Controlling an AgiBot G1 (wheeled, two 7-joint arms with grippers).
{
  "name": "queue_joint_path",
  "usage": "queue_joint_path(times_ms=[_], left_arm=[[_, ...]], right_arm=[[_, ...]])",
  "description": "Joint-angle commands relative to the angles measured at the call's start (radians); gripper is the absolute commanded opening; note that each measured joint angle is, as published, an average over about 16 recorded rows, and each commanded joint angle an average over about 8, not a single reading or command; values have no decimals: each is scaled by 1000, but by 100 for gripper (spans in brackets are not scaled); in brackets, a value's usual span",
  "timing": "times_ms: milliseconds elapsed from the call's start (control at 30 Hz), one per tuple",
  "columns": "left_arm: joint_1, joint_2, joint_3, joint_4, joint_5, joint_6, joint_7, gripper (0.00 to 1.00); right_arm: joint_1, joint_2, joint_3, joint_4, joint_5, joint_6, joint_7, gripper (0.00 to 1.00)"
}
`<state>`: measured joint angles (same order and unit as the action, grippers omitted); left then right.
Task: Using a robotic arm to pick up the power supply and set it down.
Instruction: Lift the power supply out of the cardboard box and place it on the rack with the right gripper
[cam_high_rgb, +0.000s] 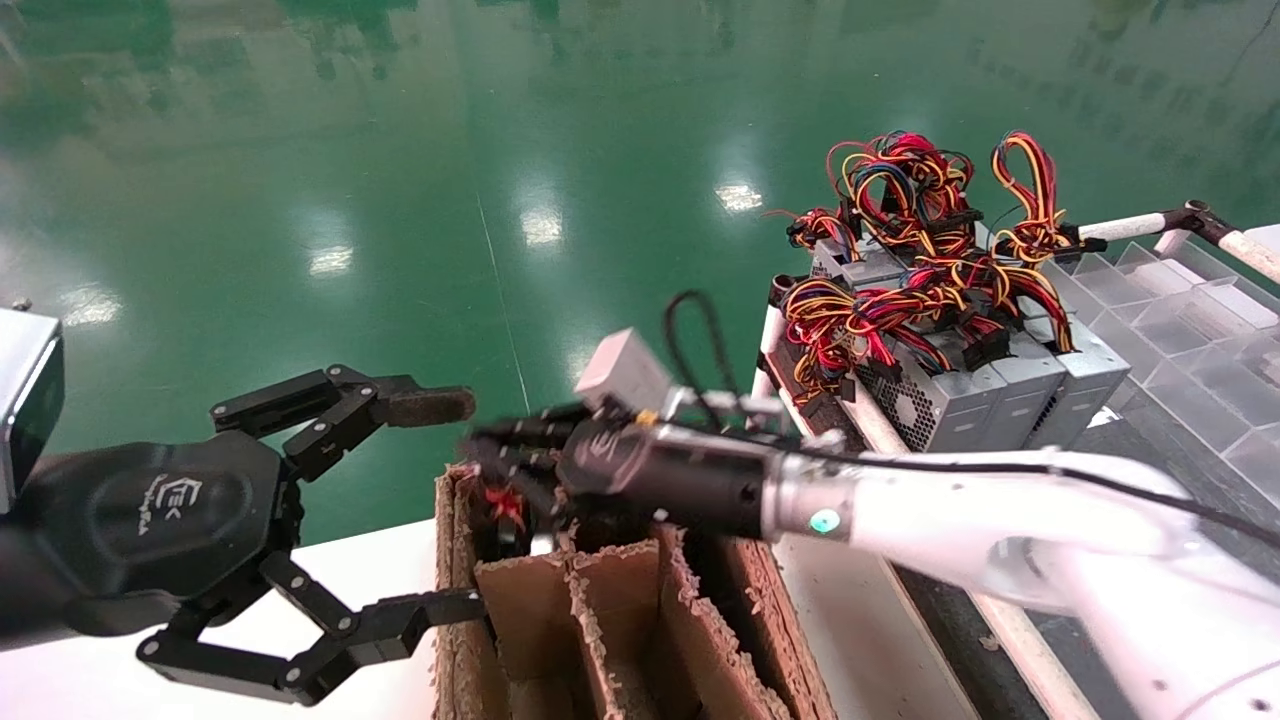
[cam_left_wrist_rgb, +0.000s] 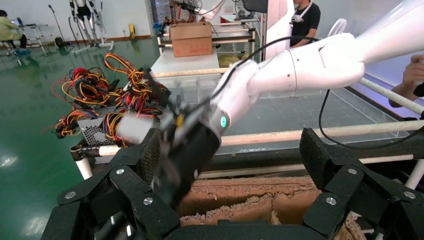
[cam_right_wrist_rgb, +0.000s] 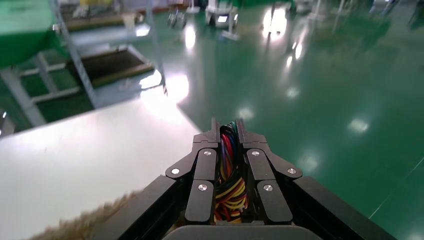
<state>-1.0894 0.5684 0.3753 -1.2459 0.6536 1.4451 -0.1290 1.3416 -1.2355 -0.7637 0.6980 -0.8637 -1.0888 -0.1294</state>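
Note:
My right gripper (cam_right_wrist_rgb: 227, 127), black on a white forearm, is shut on the power supply's bundle of red, yellow and black wires (cam_right_wrist_rgb: 228, 170). In the head view that gripper (cam_high_rgb: 490, 455) hangs over the far left compartment of a cardboard box (cam_high_rgb: 620, 620). Red wires (cam_high_rgb: 503, 505) show just below its fingers. The power supply's grey body is hidden. My left gripper (cam_high_rgb: 440, 505) stands open by the box's left wall. In the left wrist view the right gripper (cam_left_wrist_rgb: 182, 155) reaches down between the wide-apart fingers of the left gripper (cam_left_wrist_rgb: 232, 160).
The cardboard box has ragged dividers and rests on a white table (cam_high_rgb: 60, 685). To the right, a cart holds several more grey power supplies (cam_high_rgb: 990, 390) under tangled wires (cam_high_rgb: 910, 230). Beside them is a clear plastic divider tray (cam_high_rgb: 1180, 320). Green floor lies beyond.

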Motion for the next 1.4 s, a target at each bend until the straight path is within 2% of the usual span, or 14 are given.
queue_joint_path(times_ms=[33, 233, 633, 1000, 1233, 1400], left_arm=[[0, 0, 0, 0, 0, 0, 0, 100], [0, 0, 0, 0, 0, 0, 0, 100], [0, 0, 0, 0, 0, 0, 0, 100], [0, 0, 0, 0, 0, 0, 0, 100], [0, 0, 0, 0, 0, 0, 0, 100], [0, 0, 0, 0, 0, 0, 0, 100]], right_arm=[[0, 20, 17, 22, 21, -8, -4, 0], [-19, 120, 85, 151, 97, -13, 8, 0], [-116, 374, 261, 411, 275, 30, 33, 0], [-193, 609, 362, 480, 333, 55, 46, 0], [-313, 768, 450, 501, 409, 69, 23, 0], [-408, 853, 508, 493, 463, 78, -11, 0]])
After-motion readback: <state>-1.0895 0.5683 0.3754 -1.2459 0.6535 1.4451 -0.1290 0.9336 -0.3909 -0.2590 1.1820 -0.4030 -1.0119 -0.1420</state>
